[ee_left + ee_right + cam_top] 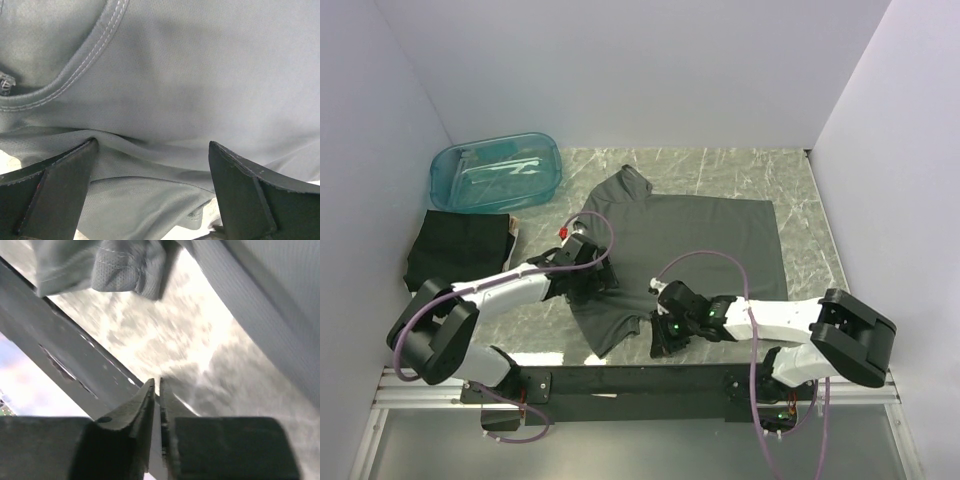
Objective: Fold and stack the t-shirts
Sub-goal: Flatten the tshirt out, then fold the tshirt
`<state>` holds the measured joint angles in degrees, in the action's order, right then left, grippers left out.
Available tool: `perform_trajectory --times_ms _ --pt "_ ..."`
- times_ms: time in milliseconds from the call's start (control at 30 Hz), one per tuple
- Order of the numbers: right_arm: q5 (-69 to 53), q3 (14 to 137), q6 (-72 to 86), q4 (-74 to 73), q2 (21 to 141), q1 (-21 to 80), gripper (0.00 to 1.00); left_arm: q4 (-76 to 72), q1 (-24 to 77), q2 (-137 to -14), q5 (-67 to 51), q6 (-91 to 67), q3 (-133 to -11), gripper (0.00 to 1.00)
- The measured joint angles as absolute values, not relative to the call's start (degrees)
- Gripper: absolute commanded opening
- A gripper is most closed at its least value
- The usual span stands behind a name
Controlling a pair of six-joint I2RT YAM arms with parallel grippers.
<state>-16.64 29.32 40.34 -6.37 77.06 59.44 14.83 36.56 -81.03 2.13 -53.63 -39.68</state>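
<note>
T-shirts are lying on the table [740, 165]: a folded stack at the left, a grey t-shirt [700, 235] spread in the middle. I am holding my left fingers [245, 190] wide apart over its bunched edge [150, 170], ready to pinch it. My right fingers [135, 415] are just opening, with nothing between them, beside the sleeve [130, 270].

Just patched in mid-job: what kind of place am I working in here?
Likely a lab robot cell, not a home: plain white panels box in a marble-pattern table, a dark rail carries the left arm and right arm, and a grey t-shirt lies spread out.
</note>
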Motion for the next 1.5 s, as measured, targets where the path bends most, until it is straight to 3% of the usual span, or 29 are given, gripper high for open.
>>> perform_trajectory --times_ms 33,167,367,500,533,700,900,1000,1100,1200,1233,1333,1367,1500 --pt "-16.5 29.1 40.6 -7.4 76.6 59.7 0.28 14.8 36.6 -80.8 2.0 -53.3 -39.5 0.99" --pt "-13.3 29.1 41.2 -12.8 73.2 60.0 0.43 15.7 36.5 -79.0 0.7 -51.6 -38.4 0.99" --pt "-2.8 34.1 42.9 -22.1 66.5 59.2 0.58 23.5 40.7 -74.1 1.4 -50.5 -37.8 0.99" --pt "5.5 35.7 46.3 -28.7 59.5 54.2 0.86 28.9 46.6 -69.1 3.2 -52.0 -37.9 1.00" --pt "6.5 35.5 47.1 -30.3 57.4 51.8 1.00 30.0 48.2 -68.1 3.6 -52.6 -37.9 1.00" --pt "13.3 32.3 50.5 -38.1 45.8 38.0 1.00 32.5 56.8 -63.9 3.9 -55.9 -37.1 0.99" --pt "19.2 31.4 57.6 -47.7 38.7 31.9 1.00 29.4 64.9 -64.4 -0.2 -58.0 -33.2 0.99" --pt "20.6 31.5 59.2 -50.3 38.3 27.4 1.00 29.2 67.7 -67.6 -0.4 -58.4 -33.1 0.91" --pt "20.9 31.6 59.1 -51.3 38.7 22.1 1.00 30.0 69.4 -71.5 -0.4 -58.6 -34.5 0.72" --pt "20.1 31.6 58.6 -51.5 38.7 16.3 0.98 30.3 71.0 -75.3 0.5 -58.4 -36.5 0.48" --pt "19.3 31.6 58.6 -51.6 38.7 14.5 0.97 30.5 71.4 -76.2 1.0 -58.2 -37.1 0.35" --pt "17.3 31.6 59.6 -52.7 37.4 10.8 0.97 32.0 71.6 -78.9 2.6 -58.2 -38.8 0.17" --pt "16.8 31.6 60.3 -53.4 36.6 10.2 0.97 32.9 71.6 -79.6 2.9 -58.2 -39.4 0.01" --pt "14.9 31.4 62.8 -55.6 34.1 8.7 0.97 34.2 71.8 -80.9 3.6 -59.0 -40.7 0.01"
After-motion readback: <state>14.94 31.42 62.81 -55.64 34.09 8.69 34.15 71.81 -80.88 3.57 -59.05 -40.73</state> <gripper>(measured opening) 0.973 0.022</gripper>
